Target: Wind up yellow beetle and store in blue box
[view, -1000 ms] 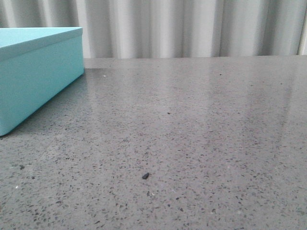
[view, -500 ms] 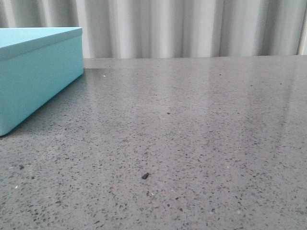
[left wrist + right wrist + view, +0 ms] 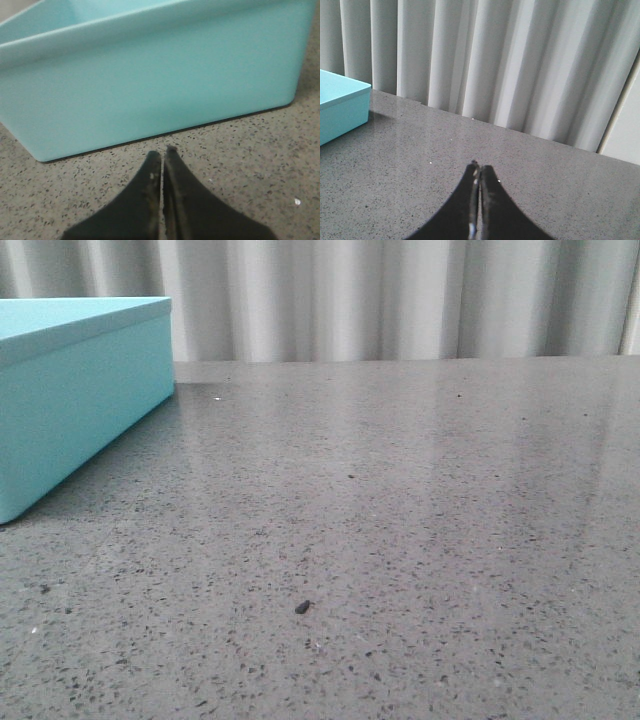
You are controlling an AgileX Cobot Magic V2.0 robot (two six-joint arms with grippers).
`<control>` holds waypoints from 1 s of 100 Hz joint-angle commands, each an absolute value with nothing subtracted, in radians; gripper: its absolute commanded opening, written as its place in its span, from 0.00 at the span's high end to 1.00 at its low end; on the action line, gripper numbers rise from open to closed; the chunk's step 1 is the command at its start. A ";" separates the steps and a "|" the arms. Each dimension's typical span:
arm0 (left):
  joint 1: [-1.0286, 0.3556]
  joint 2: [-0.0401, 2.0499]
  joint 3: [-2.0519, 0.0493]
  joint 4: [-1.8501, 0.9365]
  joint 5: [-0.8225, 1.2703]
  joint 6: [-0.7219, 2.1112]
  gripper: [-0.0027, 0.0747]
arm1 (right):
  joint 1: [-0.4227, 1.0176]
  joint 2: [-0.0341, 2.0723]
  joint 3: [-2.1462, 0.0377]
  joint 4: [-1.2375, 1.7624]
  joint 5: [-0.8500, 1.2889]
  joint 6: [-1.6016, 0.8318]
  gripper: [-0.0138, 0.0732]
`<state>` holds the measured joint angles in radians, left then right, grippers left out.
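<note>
Turquoise blue box (image 3: 70, 390) shows no readable writing.

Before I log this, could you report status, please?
Both pincers, left and right, shut, empty. Blue box open. Yellow beetle not visible. Nothing obstructing.

Right gripper (image 3: 479, 172) pressed closed, black fingers (image 3: 492, 200) meeting tip to tip, nothing between them. It hangs over a grey speckled table (image 3: 410, 165). One corner of the blue box (image 3: 340, 107) shows at the frame edge (no lid, rest cut off), well apart from the gripper. Pale pleated curtain (image 3: 520, 65) runs behind the table's far edge.
</note>
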<state>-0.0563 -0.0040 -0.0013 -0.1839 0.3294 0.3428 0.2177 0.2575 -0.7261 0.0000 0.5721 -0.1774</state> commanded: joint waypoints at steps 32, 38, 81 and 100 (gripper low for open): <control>-0.054 -0.026 0.024 -0.190 0.308 0.341 0.99 | 0.221 0.270 -0.607 0.000 0.309 -0.184 0.90; -0.054 -0.026 0.024 -0.190 0.308 0.341 0.99 | 0.221 0.270 -0.569 0.000 0.257 -0.184 0.90; -0.054 -0.026 0.024 -0.190 0.308 0.341 0.99 | 0.221 0.270 -0.532 0.011 0.241 -0.184 0.90; -0.054 -0.026 0.024 -0.190 0.308 0.341 0.99 | 0.221 0.270 -0.531 0.011 0.399 -0.184 0.90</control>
<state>-0.0563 -0.0040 -0.0013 -0.1839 0.3413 0.3428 0.2177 0.2575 -0.5070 0.0094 0.4029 -0.1774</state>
